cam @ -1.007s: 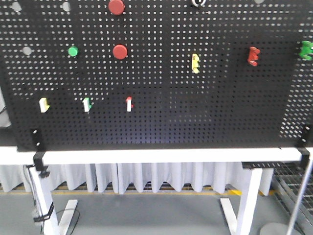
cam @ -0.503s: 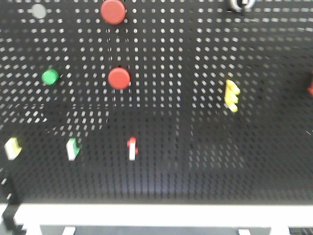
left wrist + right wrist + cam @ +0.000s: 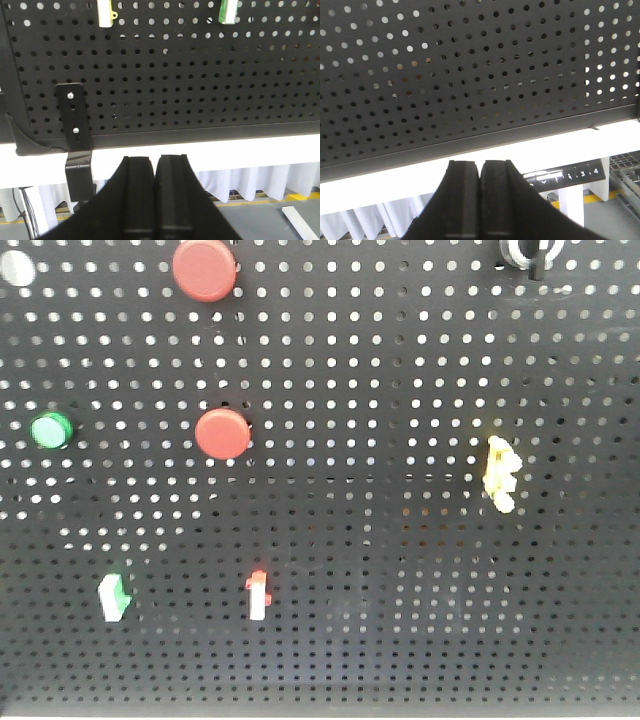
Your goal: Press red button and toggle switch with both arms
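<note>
On the black pegboard [image 3: 400,360] in the front view are two red buttons, one at the top [image 3: 205,268] and one lower [image 3: 222,433]. Below them sits a red-and-white toggle switch [image 3: 257,595], with a green-and-white switch [image 3: 113,598] to its left. Neither gripper shows in this view. In the left wrist view my left gripper [image 3: 156,160] is shut and empty, below the board's lower edge, with a yellow-and-white switch [image 3: 106,12] and a green-and-white switch [image 3: 228,10] far above it. My right gripper [image 3: 480,164] is shut and empty under the board's bottom edge [image 3: 470,137].
A green button [image 3: 50,430] is at the left and a yellow switch [image 3: 499,473] at the right. A key-type knob [image 3: 530,250] sits at the top right. A black clamp bracket [image 3: 75,130] holds the board to the white table edge [image 3: 225,150].
The front view has closed in on the pegboard: the table edge and legs have left the frame, and the buttons and switches appear larger and spread outward.
</note>
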You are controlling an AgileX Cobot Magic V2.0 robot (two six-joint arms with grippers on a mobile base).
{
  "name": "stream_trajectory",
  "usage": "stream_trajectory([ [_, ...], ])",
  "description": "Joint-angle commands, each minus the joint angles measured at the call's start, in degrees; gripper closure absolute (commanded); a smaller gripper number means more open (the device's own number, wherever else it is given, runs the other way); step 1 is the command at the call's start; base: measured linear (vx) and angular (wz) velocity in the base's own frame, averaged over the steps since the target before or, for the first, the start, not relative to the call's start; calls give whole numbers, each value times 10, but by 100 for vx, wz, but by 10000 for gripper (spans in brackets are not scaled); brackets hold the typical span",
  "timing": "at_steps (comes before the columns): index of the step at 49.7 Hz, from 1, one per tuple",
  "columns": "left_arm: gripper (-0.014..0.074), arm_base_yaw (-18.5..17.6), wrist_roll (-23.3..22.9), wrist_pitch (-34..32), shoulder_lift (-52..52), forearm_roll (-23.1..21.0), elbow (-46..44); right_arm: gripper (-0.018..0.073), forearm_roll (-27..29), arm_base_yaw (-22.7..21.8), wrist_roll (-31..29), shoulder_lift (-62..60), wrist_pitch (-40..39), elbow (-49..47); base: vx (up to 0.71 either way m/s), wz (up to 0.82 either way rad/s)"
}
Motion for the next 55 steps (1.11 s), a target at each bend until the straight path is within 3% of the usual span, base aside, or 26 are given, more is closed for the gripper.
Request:
stream_trajectory([
  [1,594,-1,-4,-48,-9,-2,20,562,-6,-3,-1,-10,-49,6,5,-1],
  [25,594,-1,-4,-64,-9,-2,20,562,-6,-3,-1,-10,-64,6,1,-1],
  [35,594,-1,-54,-151,-9,-39,-11,562,-9,-1,-6,-9,-221,-19,0,0],
  [43,594,-1,-43,-140,31,-38,-124,562,-56,-1,-8,40,-173,-176,0,0],
  [50,594,-1,16,-101,153,-37,-287,562,-112,-1,-10,150,-109,-347,0,0],
  [55,594,-1,53,-47,250,-37,-399,562,-113,-1,-10,233,-82,-449,0,0],
])
